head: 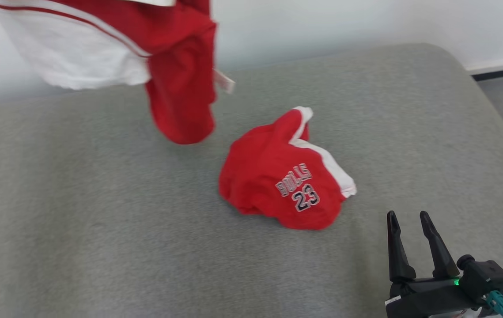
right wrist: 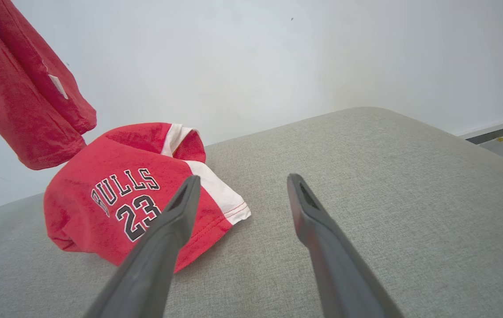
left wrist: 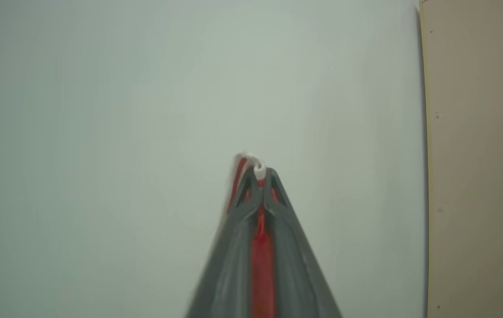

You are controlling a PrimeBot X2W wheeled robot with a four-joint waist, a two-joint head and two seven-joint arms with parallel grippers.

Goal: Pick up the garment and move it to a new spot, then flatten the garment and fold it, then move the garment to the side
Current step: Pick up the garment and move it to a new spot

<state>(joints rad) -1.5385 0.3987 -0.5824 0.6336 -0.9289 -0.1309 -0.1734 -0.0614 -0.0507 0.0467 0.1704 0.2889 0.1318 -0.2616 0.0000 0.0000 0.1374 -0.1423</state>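
Your left gripper is clamped tight on a red and white fold of the garment. In the head view the garment hangs in the air at about 11 o'clock, its red lower end dangling over the grey cushion. Just right of centre, toward 3 o'clock, a crumpled red piece with white trim and the lettering BULLS 23 lies on the cushion, with a gap between it and the hanging cloth. Your right gripper sits at about 5 o'clock, fingers spread wide with nothing between them, pointing toward 12 o'clock near that crumpled piece but not touching it.
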